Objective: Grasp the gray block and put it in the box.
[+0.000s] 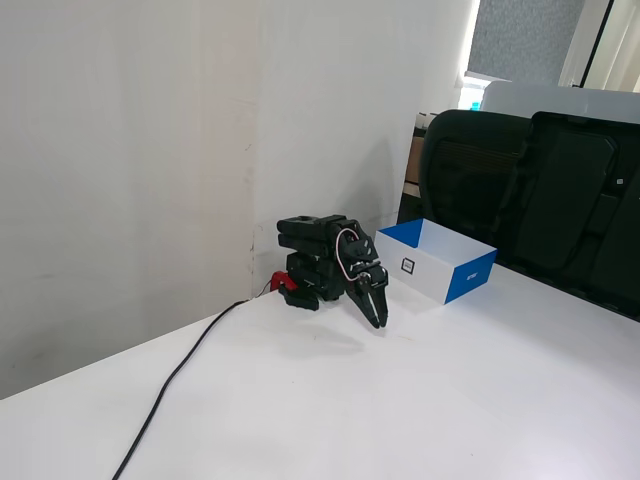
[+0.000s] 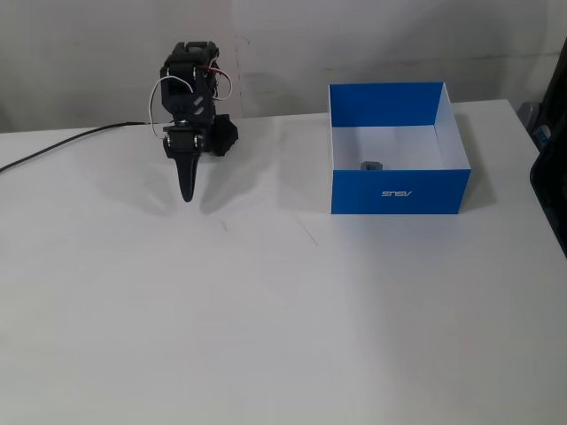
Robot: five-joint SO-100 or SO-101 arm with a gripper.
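Fixed views, both: in the high one, gray block point(image 2: 372, 166) lying inside the box point(image 2: 400, 190), by its near blue wall, so placement looks done; gripper point(image 2: 187, 194) empty, fingers together, tip hanging just over the table point(image 2: 283, 336), arm folded at its base, apparently parked

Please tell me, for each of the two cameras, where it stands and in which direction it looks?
A fixed view: stands low at the table's side and looks across it to the wall; it shows the folded arm, its tool pointing down, and the box before office chairs.
Another fixed view: stands high in front and looks down at the table; the tool is at the left and the gray block lies inside the box.
Both share the arm, box and cable.
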